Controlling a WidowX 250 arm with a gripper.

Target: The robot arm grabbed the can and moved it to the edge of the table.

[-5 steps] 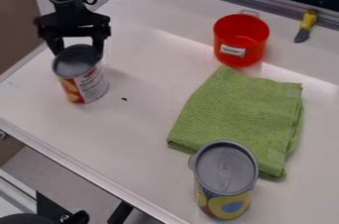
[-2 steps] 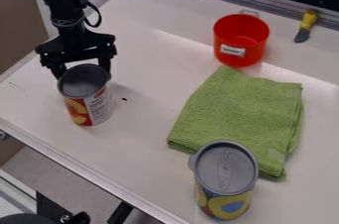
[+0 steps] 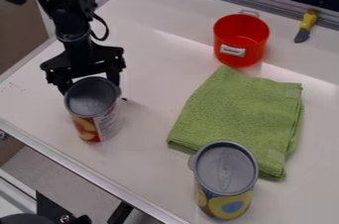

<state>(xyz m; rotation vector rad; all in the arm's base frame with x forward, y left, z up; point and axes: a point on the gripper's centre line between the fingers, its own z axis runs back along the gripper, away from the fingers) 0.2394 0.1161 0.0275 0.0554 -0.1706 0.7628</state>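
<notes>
My black gripper hangs over the left part of the table, its two fingers on either side of the top of a can. It is shut on this can, which has a grey lid and a red label with yellow fruit. The can stands roughly upright, a short way in from the table's front-left edge. The far ends of the fingers are partly hidden behind the can's rim.
A second can with a grey lid stands near the front, beside a folded green towel. Behind the towel is a red pot. A yellow-handled knife lies at the back right.
My gripper and the fruit can have moved together toward the front edge and slightly right. The second can, towel, pot and knife have stayed in place.
</notes>
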